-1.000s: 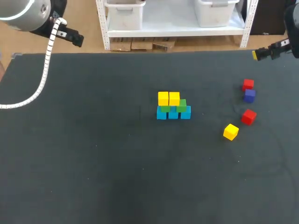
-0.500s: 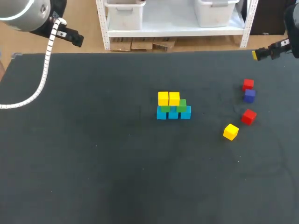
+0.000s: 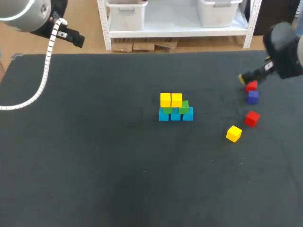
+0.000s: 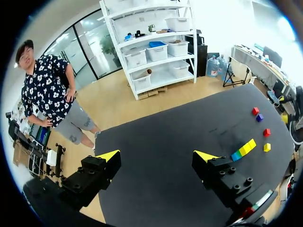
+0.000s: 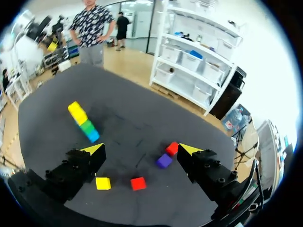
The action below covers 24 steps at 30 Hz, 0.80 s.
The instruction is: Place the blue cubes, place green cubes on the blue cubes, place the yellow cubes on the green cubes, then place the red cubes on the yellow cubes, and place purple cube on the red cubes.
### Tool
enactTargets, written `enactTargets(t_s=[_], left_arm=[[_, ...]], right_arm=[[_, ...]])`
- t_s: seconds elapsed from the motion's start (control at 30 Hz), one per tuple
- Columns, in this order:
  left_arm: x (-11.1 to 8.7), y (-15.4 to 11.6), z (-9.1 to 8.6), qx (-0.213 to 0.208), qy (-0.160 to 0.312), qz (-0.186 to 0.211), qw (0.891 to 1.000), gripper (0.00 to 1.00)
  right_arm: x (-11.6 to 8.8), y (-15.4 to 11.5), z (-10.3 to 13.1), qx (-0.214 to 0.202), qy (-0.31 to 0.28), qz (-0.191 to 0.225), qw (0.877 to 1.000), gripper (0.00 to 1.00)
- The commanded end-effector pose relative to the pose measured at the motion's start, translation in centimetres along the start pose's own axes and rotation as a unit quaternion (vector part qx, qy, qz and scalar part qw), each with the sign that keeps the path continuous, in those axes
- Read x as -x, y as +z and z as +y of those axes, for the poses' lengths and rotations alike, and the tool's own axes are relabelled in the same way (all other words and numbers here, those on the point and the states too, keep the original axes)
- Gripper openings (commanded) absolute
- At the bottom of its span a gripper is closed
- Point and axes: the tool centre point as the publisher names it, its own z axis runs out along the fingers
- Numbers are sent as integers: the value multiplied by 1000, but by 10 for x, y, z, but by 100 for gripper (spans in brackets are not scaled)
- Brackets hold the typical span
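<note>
Right claw (image 5: 141, 150): fingers spread wide, nothing between them. Hangs above the table (image 3: 94, 156). In the wrist view the upper red cube (image 5: 172, 148) and purple cube (image 5: 164, 161) lie under the gap, toward one finger. The lower red cube (image 5: 138, 183) and loose yellow cube (image 5: 102, 183) sit closer to the wrist.

Head view, upper right of frame: right arm (image 3: 284, 49) comes in from the corner. One yellow fingertip (image 3: 242, 78) shows just beside the upper red cube (image 3: 251, 86); contact, cannot tell. Purple cube (image 3: 253, 96) just below that red one. Lower red cube (image 3: 252, 117) further down, apart. Loose yellow cube (image 3: 234, 133) lower still and a little left.

Centre of frame: stack. Blue cubes (image 3: 175, 115) in a row of three on the table. Green cubes (image 3: 183, 106) on them. Two yellow cubes (image 3: 171, 99) side by side on the green, over the left and middle. Right-hand green bare on top.

Left claw (image 4: 157, 156): fingers wide apart, holding nothing, high over the table's edge. Stack far off to its right. Left arm (image 3: 28, 12) in the upper left corner of the head view.
</note>
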Motion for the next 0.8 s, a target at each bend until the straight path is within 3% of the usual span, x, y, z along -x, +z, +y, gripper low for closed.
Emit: enactTargets(t_s=[0.03,0.4,0.8], left_arm=[[-1,-1,1,-1,1,0,1000,100],[-1,-1,1,-1,1,0,1000,100],[-1,-1,1,-1,1,0,1000,100]], right_arm=[[-12,-5,17,23,-25,47,998,100],[-56,-6,76,73,-110,141,981,100],[-94,18,82,82,-141,224,961,100]])
